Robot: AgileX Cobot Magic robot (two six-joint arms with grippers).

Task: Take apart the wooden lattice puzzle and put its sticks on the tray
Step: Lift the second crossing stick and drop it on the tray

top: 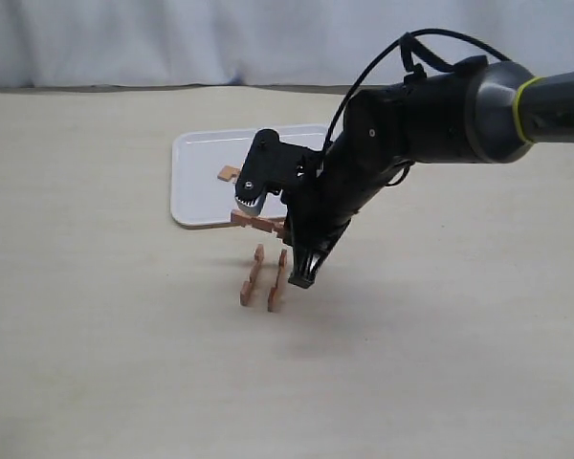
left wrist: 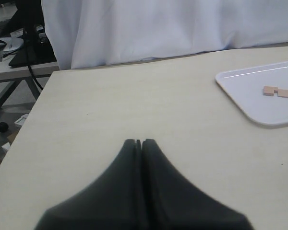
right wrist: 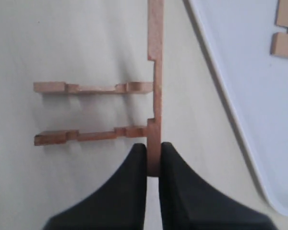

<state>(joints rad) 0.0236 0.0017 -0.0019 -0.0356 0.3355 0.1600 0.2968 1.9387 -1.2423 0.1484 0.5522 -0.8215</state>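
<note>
Just outside the tray [right wrist: 240, 105] rim, we log the right gripper [right wrist: 153, 155] clamped on one end of the held stick [right wrist: 155, 57]. Its long axis runs alongside the tray's edge, straight out from the fingertips.

The second stick [right wrist: 93, 87] and third stick [right wrist: 89, 136] lie parallel to each other and square to the held one, pointing away from the tray. Their ends lie clear of its notched side. They are not seated in the notches.

The fourth stick [top: 230, 173] lies on the tray.

The left gripper [left wrist: 141, 143] is closed on nothing, well apart from the tray.

Our judgement: the right arm is the nearer. The tray lies beside the held stick, not beyond its tip, so the carry goes sideways over the rim. The two crosswise sticks stay on the table.
</note>
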